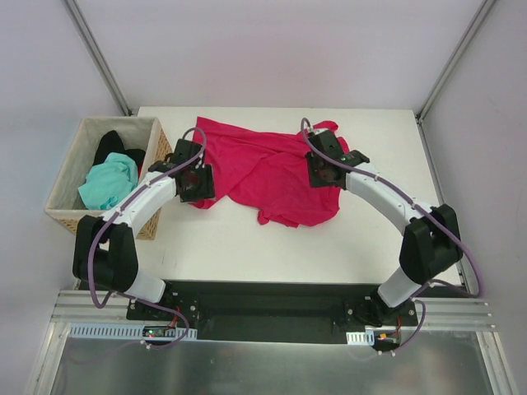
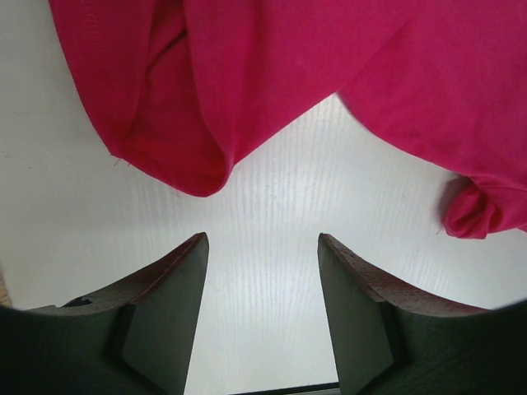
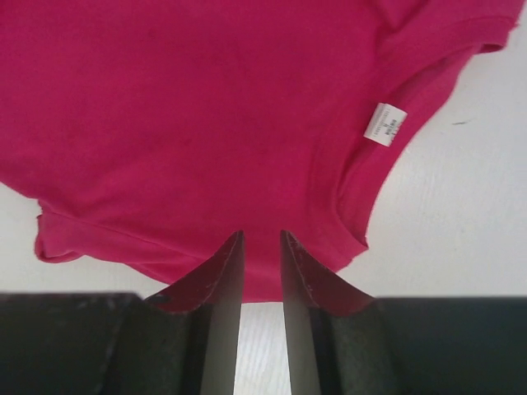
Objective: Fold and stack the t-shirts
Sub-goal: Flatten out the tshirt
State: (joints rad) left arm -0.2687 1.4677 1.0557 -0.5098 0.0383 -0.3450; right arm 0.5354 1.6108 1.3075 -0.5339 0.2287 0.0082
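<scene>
A crimson t-shirt (image 1: 272, 169) lies crumpled and partly spread on the white table (image 1: 247, 239). My left gripper (image 1: 198, 183) hangs open beside the shirt's lower left edge. In the left wrist view its fingers (image 2: 262, 239) frame bare table, with a fold of the crimson cloth (image 2: 247, 74) just beyond the tips. My right gripper (image 1: 324, 171) sits over the shirt's right side near the collar. Its jaws (image 3: 262, 233) stand narrowly apart, with the cloth lying well below the tips. A mint-green t-shirt (image 1: 107, 183) and a black t-shirt (image 1: 115, 148) lie in the basket.
The wicker basket (image 1: 64, 169) stands off the table's left edge, close to my left arm. A white size label (image 3: 385, 124) shows inside the crimson shirt's collar. Grey walls with metal posts surround the table.
</scene>
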